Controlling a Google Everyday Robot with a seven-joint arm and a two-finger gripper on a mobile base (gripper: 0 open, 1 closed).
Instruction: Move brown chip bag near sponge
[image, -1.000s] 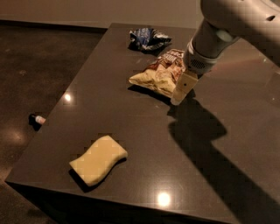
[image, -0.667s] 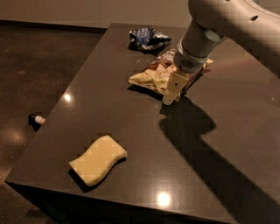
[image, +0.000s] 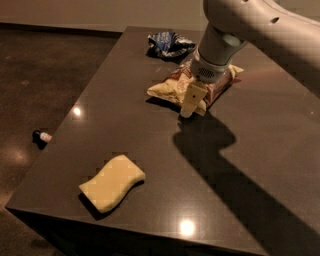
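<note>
The brown chip bag (image: 167, 87), dark brown with cream-yellow ends, lies on the dark table (image: 250, 165) at the middle back, partly hidden by my arm. My gripper (image: 192, 105) hangs low at the bag's near edge, over its front right part. The pale yellow sponge (image: 112, 182) lies flat near the table's front left corner, well apart from the bag and the gripper.
A small crumpled dark blue and white bag (image: 167, 44) lies at the back of the table, behind the brown bag. A small dark object with a light tip (image: 42, 136) lies on the floor to the left of the table. The table's left edge runs close to the sponge.
My arm and gripper have moved left, along the bag's near edge. The bag and the sponge have not visibly moved.
</note>
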